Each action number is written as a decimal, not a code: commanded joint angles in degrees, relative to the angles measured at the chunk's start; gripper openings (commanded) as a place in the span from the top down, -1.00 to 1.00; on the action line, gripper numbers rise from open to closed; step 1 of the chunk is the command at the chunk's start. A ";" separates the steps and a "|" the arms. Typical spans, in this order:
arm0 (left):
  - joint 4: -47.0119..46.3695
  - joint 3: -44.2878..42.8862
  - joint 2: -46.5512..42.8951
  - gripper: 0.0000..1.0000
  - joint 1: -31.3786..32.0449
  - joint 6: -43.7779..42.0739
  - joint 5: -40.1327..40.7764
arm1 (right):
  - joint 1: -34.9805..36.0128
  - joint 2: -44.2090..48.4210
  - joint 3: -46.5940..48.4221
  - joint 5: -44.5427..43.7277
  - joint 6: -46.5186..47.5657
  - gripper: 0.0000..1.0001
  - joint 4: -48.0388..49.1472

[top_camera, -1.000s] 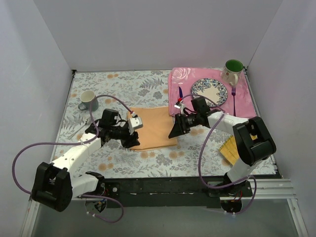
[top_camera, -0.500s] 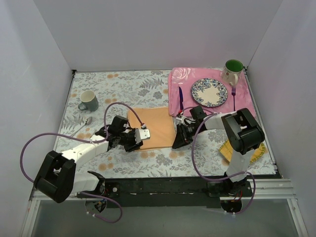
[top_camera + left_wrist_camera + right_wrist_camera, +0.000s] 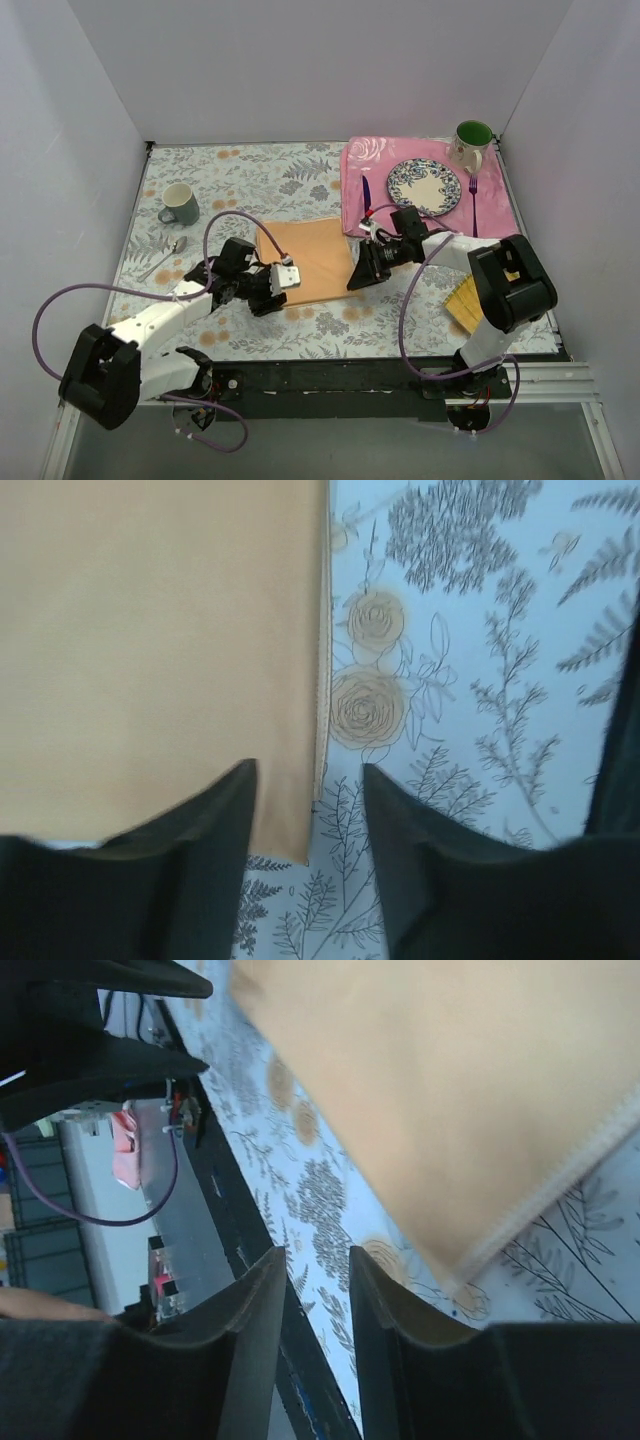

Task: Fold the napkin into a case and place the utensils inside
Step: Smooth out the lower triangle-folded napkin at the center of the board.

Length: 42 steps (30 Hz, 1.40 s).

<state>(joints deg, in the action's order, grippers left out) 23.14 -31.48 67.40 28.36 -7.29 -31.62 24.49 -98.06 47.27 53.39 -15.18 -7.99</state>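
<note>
One peach-orange napkin lay on the counter. The utensils included one dark purple knife and one purple fork. One spoon made a third piece of cutlery. There were two mugs: a grey mug and a white mug with a green inside. There was one patterned plate, one pink floral placemat and one yellow ribbed mat. Two arms were in view, the left arm and the right arm. Each bore one tool, so two in all: the left tool and the right tool.
</note>
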 commanded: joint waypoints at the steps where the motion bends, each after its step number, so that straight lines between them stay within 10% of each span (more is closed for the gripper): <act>1: -2.98 -7.61 -8.41 -0.47 -0.32 15.41 -6.79 | 0.56 6.12 2.83 4.71 -3.88 -0.09 9.54; 3: -3.53 -12.08 -7.64 -0.95 -1.46 31.75 -10.72 | 1.69 5.87 3.27 4.19 -8.18 -0.45 15.24; 5: -9.73 -12.64 -6.58 -0.96 -3.04 47.73 -10.84 | 3.01 4.47 4.06 4.01 -11.52 -0.97 18.52; 13: -39.00 5.44 -1.31 -0.96 -14.18 106.09 -20.05 | 8.73 -6.17 4.24 5.15 -28.76 -0.97 39.45; 16: -50.00 12.31 2.47 -0.96 -17.10 110.20 -19.89 | 8.91 -11.00 4.33 6.72 -29.02 -0.97 40.33; 26: -41.15 18.83 13.81 -0.96 -27.39 104.59 -12.14 | 8.47 -17.07 1.95 6.12 -20.69 -0.97 31.73; 31: -41.53 16.74 6.10 -0.96 -27.04 104.77 -24.78 | 9.08 -16.29 1.43 5.68 -12.52 -0.97 21.39; 39: -41.75 6.97 -0.52 -0.96 -27.74 105.19 -20.43 | 9.79 -10.30 14.06 7.61 2.44 -0.93 7.19; 42: -45.11 2.85 2.55 -0.96 -28.27 104.33 -15.68 | 11.10 -13.72 24.25 6.04 1.91 -0.30 8.78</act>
<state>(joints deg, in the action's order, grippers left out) -18.13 -23.83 67.26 0.82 97.41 -52.66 34.28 -110.28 59.02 61.34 -17.63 2.48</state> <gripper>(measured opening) 0.981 0.831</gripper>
